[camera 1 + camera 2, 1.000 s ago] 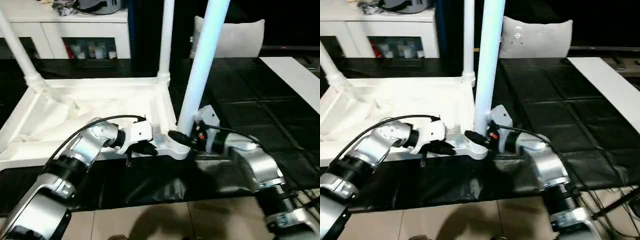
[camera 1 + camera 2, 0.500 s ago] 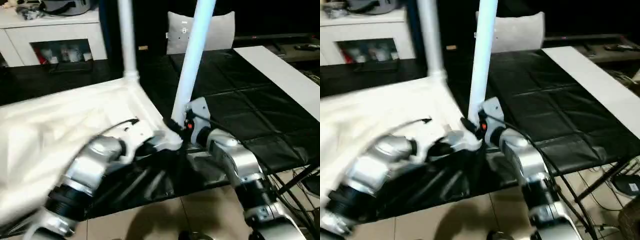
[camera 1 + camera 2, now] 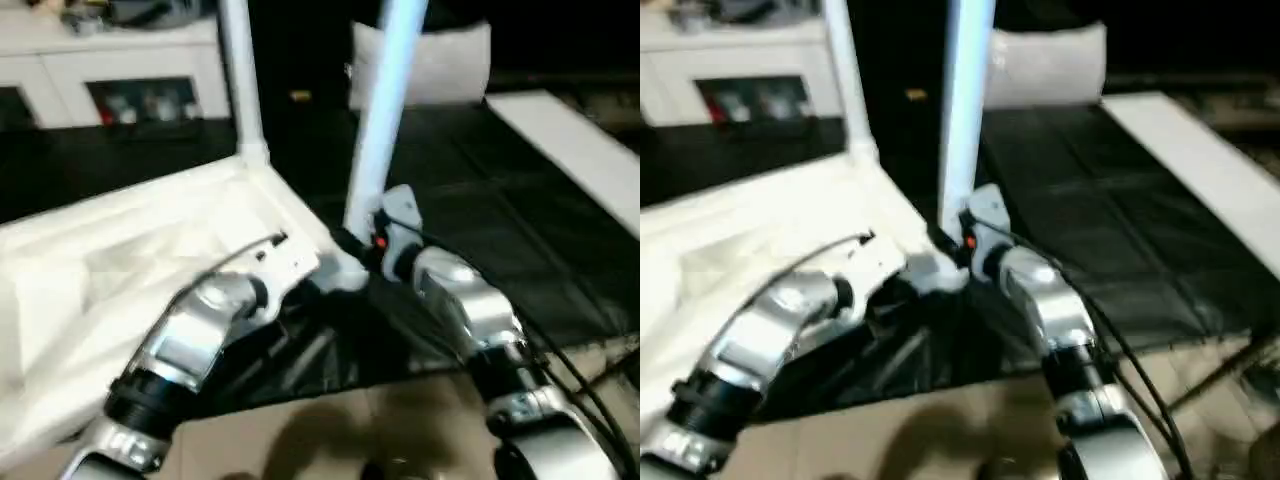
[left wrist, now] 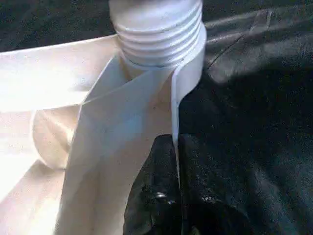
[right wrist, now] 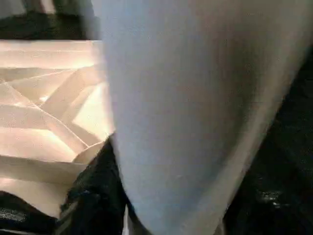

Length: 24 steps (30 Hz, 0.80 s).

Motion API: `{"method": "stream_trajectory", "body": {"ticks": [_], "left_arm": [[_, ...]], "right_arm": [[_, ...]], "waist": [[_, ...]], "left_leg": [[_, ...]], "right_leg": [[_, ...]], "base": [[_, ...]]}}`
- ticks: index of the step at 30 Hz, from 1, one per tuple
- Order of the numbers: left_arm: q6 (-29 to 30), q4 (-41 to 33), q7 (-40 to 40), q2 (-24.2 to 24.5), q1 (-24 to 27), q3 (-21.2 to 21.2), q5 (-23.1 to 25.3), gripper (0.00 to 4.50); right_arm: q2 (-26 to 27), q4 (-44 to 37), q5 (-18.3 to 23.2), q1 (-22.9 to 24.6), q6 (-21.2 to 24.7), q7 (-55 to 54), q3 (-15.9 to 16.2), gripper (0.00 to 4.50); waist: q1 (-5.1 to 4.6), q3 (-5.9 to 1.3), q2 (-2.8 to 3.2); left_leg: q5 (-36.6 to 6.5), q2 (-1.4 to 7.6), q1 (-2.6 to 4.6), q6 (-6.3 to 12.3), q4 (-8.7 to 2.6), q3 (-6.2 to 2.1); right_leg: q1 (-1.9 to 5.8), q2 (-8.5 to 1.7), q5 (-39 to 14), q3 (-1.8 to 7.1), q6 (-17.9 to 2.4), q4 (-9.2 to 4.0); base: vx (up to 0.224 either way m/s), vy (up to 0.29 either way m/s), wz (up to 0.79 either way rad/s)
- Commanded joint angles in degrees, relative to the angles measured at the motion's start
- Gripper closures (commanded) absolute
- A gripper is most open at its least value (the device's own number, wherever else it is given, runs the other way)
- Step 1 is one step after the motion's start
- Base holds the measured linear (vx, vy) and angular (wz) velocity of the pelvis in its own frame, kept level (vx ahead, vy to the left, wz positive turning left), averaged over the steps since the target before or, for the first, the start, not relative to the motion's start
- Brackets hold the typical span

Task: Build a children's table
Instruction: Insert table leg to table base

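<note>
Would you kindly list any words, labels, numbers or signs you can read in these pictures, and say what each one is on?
No text can be read.
Table top and legs: plain white, no markings.
Small mark on the white cushion behind: too blurred to read.
Items on the white shelf at the back: too blurred to read.

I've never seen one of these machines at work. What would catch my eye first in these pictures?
An upside-down white children's table lies on a black-sheeted work table, two of its legs pointing upward. The near leg rises from the corner socket closest to the robot, and the right gripper is closed around its base. The left gripper pinches the tabletop's rim beside that corner.
</note>
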Motion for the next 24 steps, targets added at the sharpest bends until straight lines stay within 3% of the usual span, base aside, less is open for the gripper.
{"method": "stream_trajectory", "body": {"ticks": [1, 2, 3, 4, 5, 7, 8, 11, 12, 13, 14, 15, 17, 19, 21, 23, 24], "left_arm": [[-1.25, 0.83, 1.49, -0.32, -1.10, 1.75, -0.99, 4.50], [-1.33, 1.00, 1.52, -0.41, -1.16, 2.02, -1.25, 4.50], [-2.73, 2.27, 1.29, -0.25, -1.72, 2.78, -1.88, 4.50], [-3.00, 2.51, 1.18, -0.11, -1.83, 2.79, -1.92, 4.50], [-3.45, 2.91, 1.00, 0.12, -2.00, 2.81, -1.99, 4.50], [-5.46, 4.64, 0.12, 1.02, -2.62, 2.86, -2.13, 4.50], [-6.03, 5.09, -0.27, 1.31, -2.77, 2.73, -2.10, 4.50], [-6.93, 6.00, -1.19, 2.07, -3.04, 2.28, -2.49, 4.50], [-7.14, 6.15, -1.33, 2.22, -3.10, 2.17, -2.50, 4.50], [-7.14, 6.15, -1.33, 2.22, -3.10, 2.17, -2.50, 4.50], [-7.49, 6.43, -1.55, 2.42, -3.19, 2.01, -2.61, 4.50], [-8.00, 6.77, -2.27, 2.78, -3.35, 1.68, -2.87, 4.50], [-8.54, 7.02, -3.52, 3.44, -3.44, 1.13, -3.34, 4.50], [-8.95, 7.23, -4.12, 3.75, -3.49, 0.86, -3.52, 4.50], [-10.28, 8.00, -6.27, 4.72, -3.69, -0.03, -3.76, 4.50], [-10.67, 7.98, -7.21, 5.28, -3.67, -0.54, -3.75, 4.50], [-10.76, 7.73, -7.63, 5.59, -3.56, -0.78, -3.76, 4.50]], "right_arm": [[-1.02, 4.36, -1.53, 1.90, 1.03, 0.75, 1.19, 1.64], [-1.10, 4.42, -1.63, 1.86, 0.79, 0.81, 1.24, 1.51], [-1.58, 4.07, -1.40, 1.94, 0.35, 1.54, 1.04, 1.44], [-1.70, 3.87, -1.29, 2.05, -0.01, 1.88, 0.98, 1.40], [-1.90, 3.53, -1.09, 2.22, -0.61, 2.45, 0.87, 1.32], [-3.34, 1.86, -0.35, 3.21, -2.37, 5.53, 0.79, 1.10], [-3.88, 1.56, -0.31, 3.49, -2.74, 6.14, 0.76, 1.02], [-5.26, 0.95, 0.09, 4.20, -3.43, 8.25, 0.70, 0.75], [-5.49, 0.87, 0.08, 4.30, -3.79, 8.55, 0.74, 0.75], [-5.49, 0.87, 0.08, 4.30, -3.79, 8.55, 0.74, 0.60], [-5.84, 0.77, 0.30, 4.40, -3.52, 8.71, 0.44, 0.60], [-6.88, 0.31, 0.43, 4.76, -4.08, 9.34, 0.00, 0.50], [-8.41, -1.94, 1.45, 6.08, -4.11, 11.79, -0.38, 0.31], [-9.02, -2.78, 1.81, 6.65, -4.29, 12.88, -0.47, 0.15], [-10.72, -5.07, 2.61, 7.94, -5.49, 15.45, -0.93, 0.07], [-11.10, -6.32, 3.43, 8.33, -5.13, 16.13, -1.61, 0.07], [-11.31, -7.06, 3.69, 8.51, -5.09, 16.18, -1.98, 0.07]], "waist": [[-0.44, -3.74, 0.73], [-0.44, -3.74, 0.73], [-0.46, -3.09, 0.05], [-0.26, -2.73, -0.45], [-0.32, -2.55, -0.56], [-0.35, -3.04, -0.13], [-0.26, -3.37, 0.11], [0.04, -3.37, 0.01], [-0.12, -3.46, -0.32], [-0.04, -3.62, -0.26], [-0.04, -3.62, -0.26], [0.23, -4.02, -0.31], [0.52, -4.17, -0.61], [0.80, -4.39, -0.72], [1.21, -4.70, -1.04], [1.57, -5.11, -0.89], [1.74, -5.14, -0.99]], "left_leg": [[-18.99, 2.76, -2.11, 1.92, -6.17, -1.17], [-18.99, 2.76, -2.11, 1.92, -6.17, -1.17], [-16.63, 1.91, -1.08, 2.46, -6.49, 0.13], [-16.58, 0.81, -0.39, 2.23, -6.21, 1.08], [-16.87, 0.51, -0.08, 2.36, -5.99, 1.32], [-15.09, 1.17, -1.17, 2.82, -6.27, 0.96], [-12.99, 1.95, -1.81, 3.16, -6.71, 0.68], [-11.01, 1.83, -1.74, 3.28, -6.78, 1.07], [-11.76, 1.71, -1.97, 3.22, -6.89, 1.12], [-12.13, 1.46, -1.48, 3.15, -6.68, 1.47], [-12.13, 1.46, -1.48, 3.15, -6.68, 1.47], [-7.23, 1.51, -1.98, 3.87, -6.59, 1.60], [-4.25, 1.59, -1.87, 4.88, -6.44, 1.92], [-3.07, 1.39, -1.75, 5.62, -6.21, 2.14], [1.85, 0.98, -2.50, 7.17, -5.75, 2.19], [5.49, 0.88, -2.79, 8.53, -5.42, 2.11], [8.06, 0.90, -2.96, 9.40, -5.12, 2.13]], "right_leg": [[5.04, -4.50, -27.05, 3.24, 1.92, -5.51], [5.04, -4.50, -27.05, 3.24, 1.92, -5.51], [3.27, -3.83, -18.62, 3.99, -4.57, -6.14], [2.69, -3.38, -26.44, 3.68, -4.17, -7.20], [2.37, -3.45, -30.27, 3.37, -3.28, -7.81], [3.43, -3.86, -30.20, 3.40, -2.35, -7.55], [3.79, -3.83, -23.42, 3.89, -3.78, -6.76], [3.56, -3.76, -20.29, 4.46, -6.75, -6.13], [3.73, -3.65, -21.70, 4.58, -7.09, -5.96], [3.24, -3.60, -22.91, 4.76, -7.16, -6.28], [3.24, -3.60, -22.91, 4.76, -7.16, -6.28], [3.54, -3.59, -17.95, 5.21, -8.83, -5.59], [3.35, -3.41, -15.72, 5.46, -9.99, -5.21], [3.10, -3.37, -16.19, 5.70, -10.46, -5.14], [3.42, -3.16, -12.51, 5.83, -11.07, -4.41], [3.71, -3.12, -9.37, 5.86, -11.51, -3.68], [3.38, -2.83, -7.43, 5.73, -12.00, -3.40]], "base": [[0.067, 0.044, -0.33], [0.000, 0.000, 0.00], [0.000, 0.000, 0.00], [0.000, 0.000, 0.00], [0.000, 0.000, 0.00], [0.000, 0.000, 0.00], [0.000, 0.000, 0.00], [0.000, 0.000, 0.00], [0.000, 0.000, 0.00], [0.000, 0.000, 0.00], [0.000, 0.000, 0.00], [0.000, 0.000, 0.00], [0.000, 0.000, 0.00], [0.054, -0.038, 0.06], [0.025, -0.022, 0.02], [0.000, 0.000, 0.00], [0.000, 0.000, 0.00]]}}
